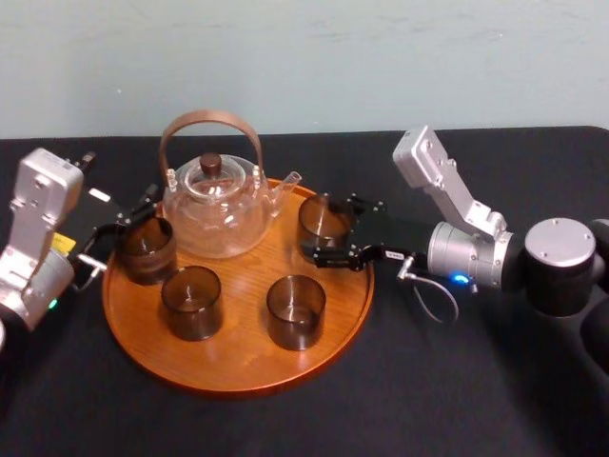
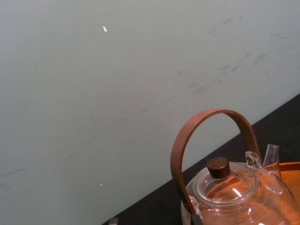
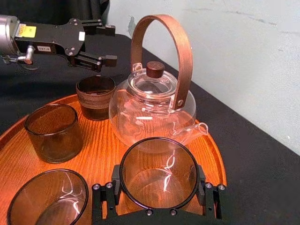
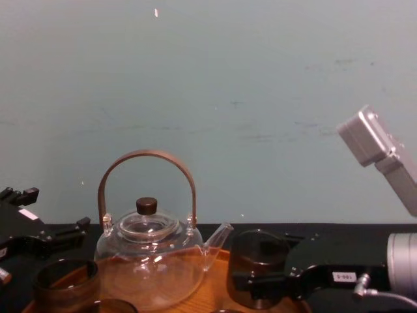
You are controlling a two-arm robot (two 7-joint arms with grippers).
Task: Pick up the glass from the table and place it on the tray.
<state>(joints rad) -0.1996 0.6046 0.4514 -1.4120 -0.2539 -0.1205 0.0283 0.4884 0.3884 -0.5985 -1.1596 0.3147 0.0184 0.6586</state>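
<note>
Item 1, the glass (image 3: 158, 183): brown-tinted, upright, at the right rear of the tray (image 1: 238, 373), just beside the teapot's spout. I cannot tell whether its base rests on the wood.

Item 2, my right gripper (image 1: 317, 227): reaching in from the right, level with the glass. The jaws are closed on the glass, one finger against each side of its wall.

Item 3, the teapot (image 1: 214, 205): clear glass with a dark knob on its lid and an arched brown handle, standing at the rear of the tray.

Item 4, three other glasses: one at the left rear (image 1: 146, 249) just beside the teapot, and two toward the front, left (image 1: 191, 302) and right (image 1: 296, 310). All are upright, on the tray and apart from one another.

Item 5, my left gripper (image 3: 108, 43): at the tray's left rear edge, just behind the left rear glass. The jaws are spread with nothing between them.

Item 6, the table (image 1: 457, 381): covered in black cloth, with the tray on it.

Item 7, the wall (image 4: 228, 98): pale and lightly scuffed, behind the table.
</note>
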